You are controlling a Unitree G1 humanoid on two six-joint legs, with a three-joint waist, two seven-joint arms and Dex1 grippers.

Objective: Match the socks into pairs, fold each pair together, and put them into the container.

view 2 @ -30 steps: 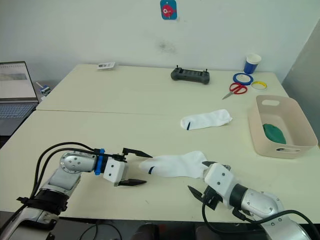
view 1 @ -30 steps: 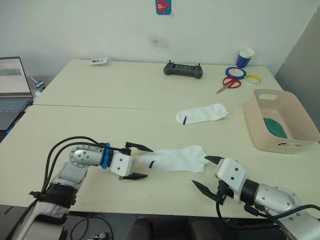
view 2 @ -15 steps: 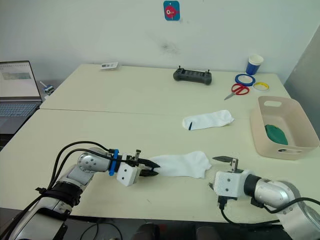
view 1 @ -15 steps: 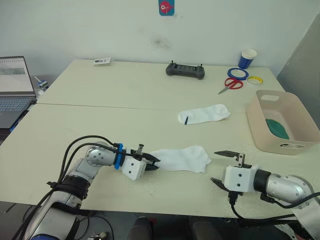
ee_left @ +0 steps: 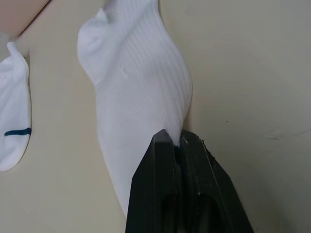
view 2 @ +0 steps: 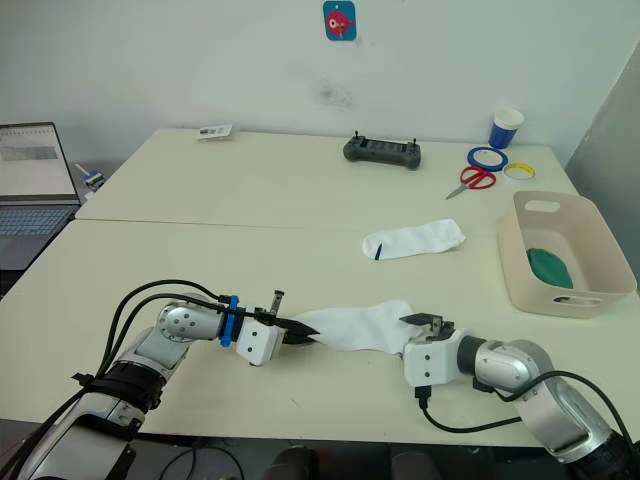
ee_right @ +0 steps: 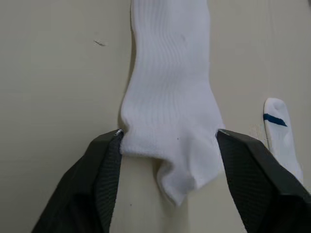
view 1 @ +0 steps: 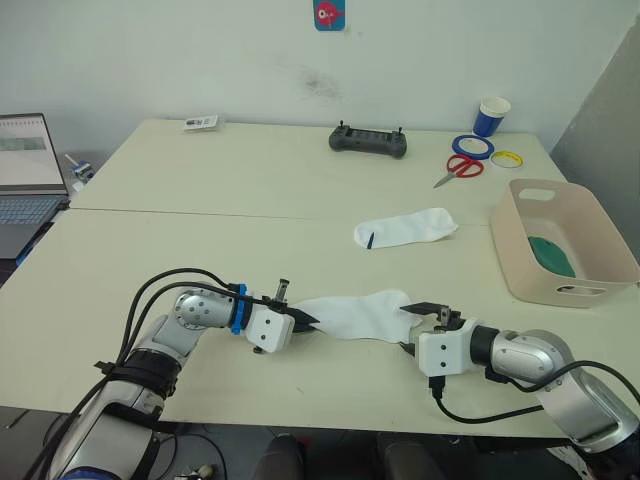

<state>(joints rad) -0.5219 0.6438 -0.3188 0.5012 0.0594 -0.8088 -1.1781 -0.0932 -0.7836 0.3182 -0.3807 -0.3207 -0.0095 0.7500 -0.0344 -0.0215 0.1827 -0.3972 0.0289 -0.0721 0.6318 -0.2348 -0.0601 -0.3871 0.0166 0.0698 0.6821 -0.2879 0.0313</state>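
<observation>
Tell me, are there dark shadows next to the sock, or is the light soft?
Left wrist view: only a faint, soft shadow runs beside the near white sock on the table. Left eye view: even light, a thin shadow under the container.

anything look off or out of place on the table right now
Nothing looks spilled or damaged. One white sock lies alone mid-table, unpaired, while its match is pinched by the left gripper and sits between the right gripper's open fingers.
</observation>
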